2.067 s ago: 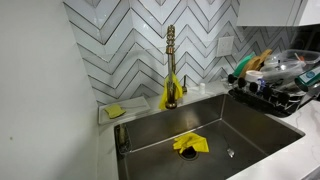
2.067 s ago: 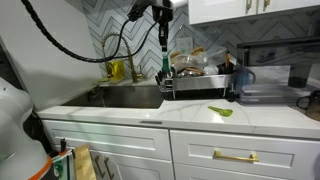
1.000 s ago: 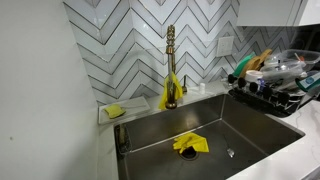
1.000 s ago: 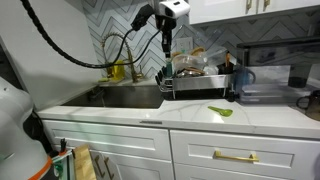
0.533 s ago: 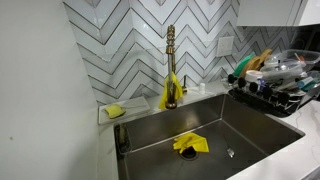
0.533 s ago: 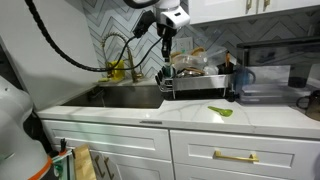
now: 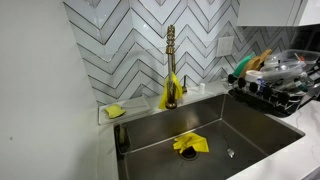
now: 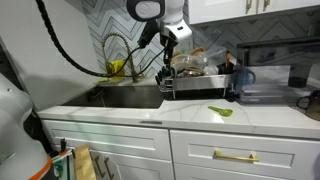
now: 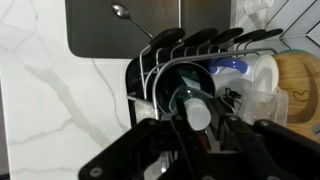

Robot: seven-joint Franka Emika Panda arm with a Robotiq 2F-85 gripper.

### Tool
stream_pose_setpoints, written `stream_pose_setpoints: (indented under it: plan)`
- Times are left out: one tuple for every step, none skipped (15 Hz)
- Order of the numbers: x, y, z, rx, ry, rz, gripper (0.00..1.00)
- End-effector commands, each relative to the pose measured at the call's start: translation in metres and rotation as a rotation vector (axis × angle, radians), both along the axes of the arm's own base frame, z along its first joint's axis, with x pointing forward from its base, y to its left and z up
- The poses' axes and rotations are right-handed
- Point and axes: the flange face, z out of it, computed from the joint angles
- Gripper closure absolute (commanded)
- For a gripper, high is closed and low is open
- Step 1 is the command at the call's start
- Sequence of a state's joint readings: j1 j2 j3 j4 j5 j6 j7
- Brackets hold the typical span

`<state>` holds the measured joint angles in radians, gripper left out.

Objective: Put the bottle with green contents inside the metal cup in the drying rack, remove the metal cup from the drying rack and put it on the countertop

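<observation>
My gripper [image 9: 197,142] is shut on a slim bottle with a white cap [image 9: 198,114]. Its dark green body points away from the camera. Just beyond the bottle a round, shiny cup-like vessel [image 9: 172,84] stands among the wires of the black drying rack [image 9: 160,58]; I cannot tell whether it is the metal cup. In an exterior view the gripper [image 8: 166,45] hangs tilted above the sink-side end of the rack [image 8: 200,88]. The rack also shows at the edge of an exterior view [image 7: 270,102]. The white countertop [image 8: 190,116] lies in front of it.
A steel sink [image 7: 215,125] with a yellow cloth [image 7: 190,144] and a brass faucet [image 7: 171,55] lies beside the rack. A small green thing [image 8: 220,110] lies on the countertop. A green-tipped utensil [image 7: 243,66] sticks out of the rack. Plates and a wooden board [image 9: 295,85] fill the rack.
The gripper has come down over the rack's sink-side end and tilted. It still holds the bottle. Nothing in the sink or rack has moved.
</observation>
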<state>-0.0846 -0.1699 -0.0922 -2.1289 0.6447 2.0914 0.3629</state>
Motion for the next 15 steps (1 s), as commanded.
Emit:
stream_pose_setpoints:
  plan:
    - [0.003,0.006,-0.0134,0.021,-0.005,0.006,0.48]
    - [0.004,0.0067,-0.0154,0.021,-0.004,0.007,0.47]
    - [0.005,0.0074,-0.0172,0.018,-0.001,0.009,0.4]
    - [0.0054,0.008,-0.0178,0.017,0.001,0.013,0.32]
    - [0.0054,0.0091,-0.0167,0.01,0.0,0.02,0.25]
    - [0.0055,0.0101,-0.0149,0.001,-0.005,0.029,0.16]
    - [0.0058,0.0112,-0.0133,-0.009,-0.009,0.038,0.09]
    - [0.007,0.0127,-0.0109,-0.019,-0.015,0.05,0.01]
    - [0.0085,0.0137,-0.008,-0.03,-0.022,0.057,0.0]
    - [0.0082,0.0101,-0.0109,-0.007,0.0,0.042,0.0]
    - [0.0086,0.0106,-0.0097,-0.008,-0.002,0.044,0.04]
    - [0.0087,0.0105,-0.0096,-0.008,-0.002,0.044,0.0]
    - [0.0087,0.0104,-0.0097,-0.008,-0.002,0.044,0.0]
    - [0.0087,0.0103,-0.0098,-0.008,-0.002,0.043,0.0]
    - [0.0087,0.0104,-0.0098,-0.008,-0.002,0.043,0.0]
